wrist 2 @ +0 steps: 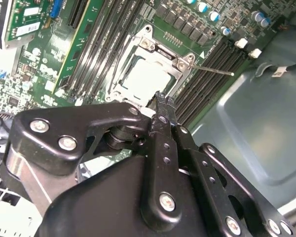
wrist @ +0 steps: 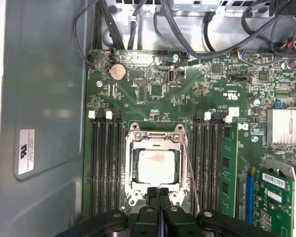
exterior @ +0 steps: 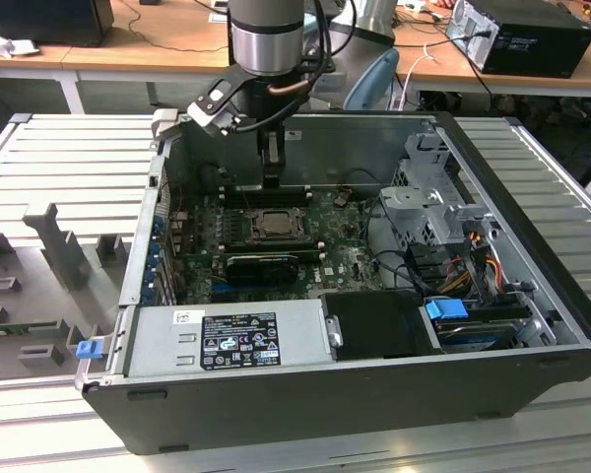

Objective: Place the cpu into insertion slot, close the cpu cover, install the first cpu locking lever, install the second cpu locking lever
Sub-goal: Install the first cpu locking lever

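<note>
The cpu (wrist: 157, 166) lies flat in the insertion slot (exterior: 273, 225), its pale metal face up; the second wrist view shows the cpu (wrist 2: 144, 77) too. The silver cpu cover (wrist: 131, 170) lies down around the chip as a frame, and the cover (wrist 2: 164, 53) looks the same in the second wrist view. One thin wire locking lever (wrist: 191, 173) stands free beside the socket, and this lever (wrist 2: 216, 70) pokes outward over the memory slots. My gripper (wrist: 159, 194) is shut with nothing in it, its tips over one edge of the cover. In the exterior view the gripper (exterior: 273, 184) hangs just above the socket.
The motherboard (wrist: 153, 106) sits inside an open computer case (exterior: 305, 394). Long black memory slots (wrist: 104, 163) flank the socket, with a green module (wrist: 229, 168) on one side. Cables (wrist: 138, 24) hang near the case wall. A power supply (exterior: 231, 340) fills the case's front.
</note>
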`<state>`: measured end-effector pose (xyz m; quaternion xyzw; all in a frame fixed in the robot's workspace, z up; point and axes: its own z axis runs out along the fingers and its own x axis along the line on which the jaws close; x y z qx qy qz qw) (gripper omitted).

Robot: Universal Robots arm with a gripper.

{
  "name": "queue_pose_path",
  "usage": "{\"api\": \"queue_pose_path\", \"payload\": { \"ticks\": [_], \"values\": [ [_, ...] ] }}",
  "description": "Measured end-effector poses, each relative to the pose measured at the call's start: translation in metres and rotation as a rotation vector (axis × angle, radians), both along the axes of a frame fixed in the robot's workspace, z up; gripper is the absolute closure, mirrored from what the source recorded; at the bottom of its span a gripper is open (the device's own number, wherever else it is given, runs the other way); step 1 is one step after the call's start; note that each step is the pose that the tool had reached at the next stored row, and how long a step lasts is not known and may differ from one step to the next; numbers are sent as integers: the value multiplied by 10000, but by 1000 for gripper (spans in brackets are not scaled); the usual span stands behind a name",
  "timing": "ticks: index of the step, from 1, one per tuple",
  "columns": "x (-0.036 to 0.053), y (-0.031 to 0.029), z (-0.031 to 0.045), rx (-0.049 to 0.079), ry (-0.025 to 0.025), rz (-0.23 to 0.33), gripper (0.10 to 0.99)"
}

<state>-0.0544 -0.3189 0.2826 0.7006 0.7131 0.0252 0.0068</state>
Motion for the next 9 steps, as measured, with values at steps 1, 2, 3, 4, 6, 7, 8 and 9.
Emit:
{"api": "queue_pose_path", "payload": {
  "ticks": [1,2,3,4,6,7,8,9],
  "values": [
    [0,0,19,0,0,0,980],
    [0,0,40,0,0,0,980],
    [0,0,62,0,0,0,980],
    [0,0,85,-1,0,-1,980],
    [0,0,126,0,-1,0,980],
    [0,0,170,-1,0,0,980],
    [0,0,200,0,0,0,980],
    [0,0,203,1,-1,67,980]
  ]
}}
